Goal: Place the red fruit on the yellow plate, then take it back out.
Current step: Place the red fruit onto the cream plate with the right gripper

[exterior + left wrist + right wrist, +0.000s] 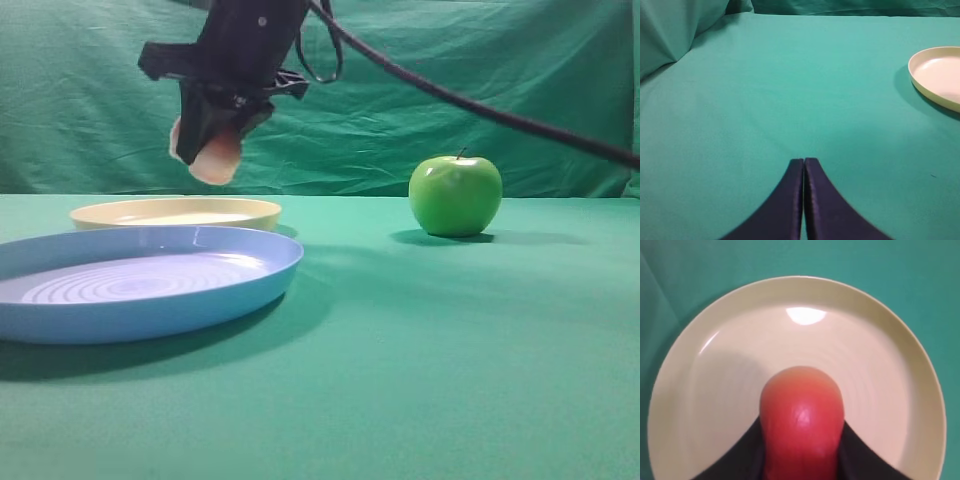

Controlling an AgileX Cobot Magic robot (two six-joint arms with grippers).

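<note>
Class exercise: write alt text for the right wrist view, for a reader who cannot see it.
A red fruit held between the right gripper's dark fingers fills the lower centre, above a round pale yellow plate. Green cloth surrounds the plate.

A glossy green apple (455,195) with a short dark stem stands upright on the table (430,360), well apart from a large light blue plate (140,282) at the left. The plate has raised rings in its centre and seems to hold nothing. Green cloth covers the table, and a creased green backdrop (90,110) hangs behind it.
</note>
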